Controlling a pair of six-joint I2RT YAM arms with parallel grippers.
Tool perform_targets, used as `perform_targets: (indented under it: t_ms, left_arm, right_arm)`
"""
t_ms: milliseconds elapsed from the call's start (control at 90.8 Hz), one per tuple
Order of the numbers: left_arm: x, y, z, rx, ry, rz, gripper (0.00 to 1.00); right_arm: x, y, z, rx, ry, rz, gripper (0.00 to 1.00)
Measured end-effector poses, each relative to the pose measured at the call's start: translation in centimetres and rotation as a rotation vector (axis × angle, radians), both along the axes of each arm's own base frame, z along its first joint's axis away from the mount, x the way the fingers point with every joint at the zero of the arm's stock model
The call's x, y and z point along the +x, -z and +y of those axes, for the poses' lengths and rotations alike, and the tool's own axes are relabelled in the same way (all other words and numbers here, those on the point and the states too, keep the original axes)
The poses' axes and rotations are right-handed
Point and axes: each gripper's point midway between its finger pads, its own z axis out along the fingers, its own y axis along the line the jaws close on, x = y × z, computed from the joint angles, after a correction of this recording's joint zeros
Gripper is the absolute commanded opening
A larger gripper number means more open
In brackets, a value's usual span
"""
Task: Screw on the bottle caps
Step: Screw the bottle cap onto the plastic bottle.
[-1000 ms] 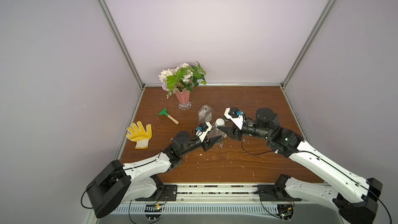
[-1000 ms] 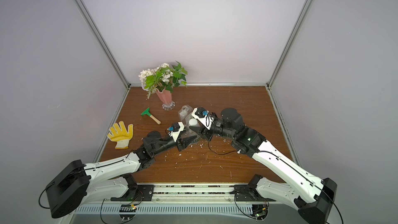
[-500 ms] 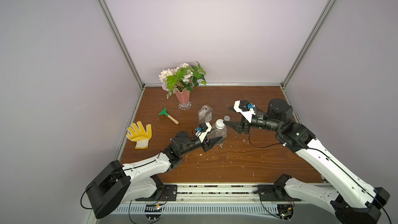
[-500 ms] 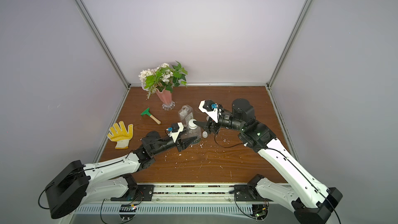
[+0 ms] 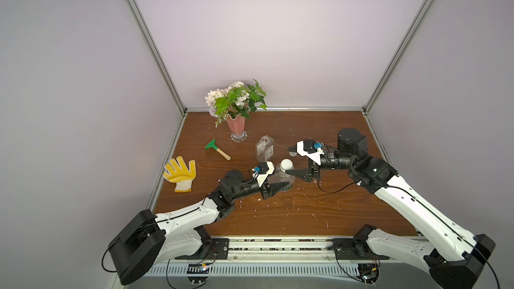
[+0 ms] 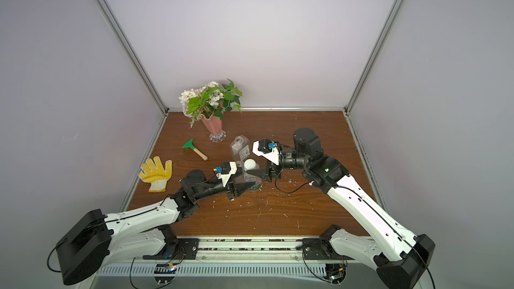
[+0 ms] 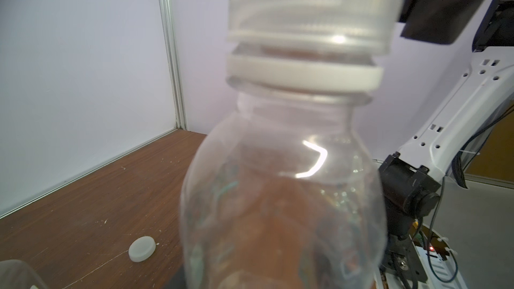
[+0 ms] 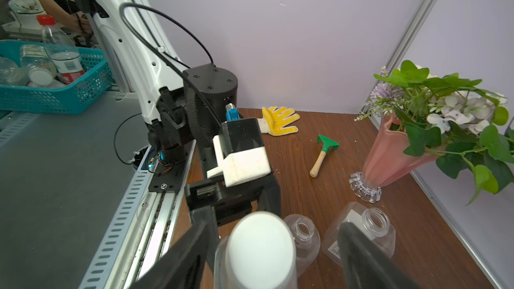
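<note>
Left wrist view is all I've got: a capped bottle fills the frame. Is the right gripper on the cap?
Observer: No. The right gripper is open, with a finger on each side of the cap, not clamped on it.
Operator: Is the left gripper holding the bottle?
Observer: Yes. The left gripper is shut on the capped bottle, which is held upright above the table.
Operator: Any other bottles?
Observer: Two beside it, both uncapped: a square bottle and a small bottle.
</note>
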Motion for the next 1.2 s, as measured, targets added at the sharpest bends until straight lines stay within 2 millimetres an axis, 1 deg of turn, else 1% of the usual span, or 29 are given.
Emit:
perform_targets:
  t_ms: [220, 352, 572, 705, 892, 1046, 1112, 1200]
  left_arm:
    - [-0.2, 0.0, -0.1, 0.0, 0.013, 0.0, 0.56]
    - [-0.2, 0.0, -0.1, 0.002, 0.014, 0.001, 0.56]
    - [-0.2, 0.1, -0.1, 0.002, 0.011, 0.002, 0.55]
    - [-0.2, 0.1, -0.1, 0.003, 0.011, 0.002, 0.56]
    - [-0.2, 0.5, -0.1, 0.017, 0.011, 0.015, 0.56]
    - [-0.2, 0.5, -0.1, 0.018, 0.011, 0.011, 0.56]
    - [-0.2, 0.5, -0.1, 0.019, 0.011, 0.009, 0.56]
    - [-0.2, 0.5, -0.1, 0.02, 0.011, 0.006, 0.56]
  right_arm:
    - [0.2, 1.3, 0.6, -0.022, -0.029, 0.032, 0.65]
    - [0.0, 1.4, 0.7, -0.023, -0.044, 0.039, 0.59]
    - [-0.2, 1.5, 0.7, -0.024, -0.052, 0.045, 0.52]
    - [-0.2, 1.6, 0.7, -0.027, -0.053, 0.051, 0.5]
    - [-0.2, 2.3, 0.7, -0.034, -0.051, 0.068, 0.51]
    - [-0.2, 3.0, 0.7, -0.043, -0.045, 0.084, 0.59]
    - [-0.2, 3.0, 0.7, -0.044, -0.045, 0.086, 0.64]
    - [-0.2, 3.0, 0.7, -0.044, -0.044, 0.085, 0.68]
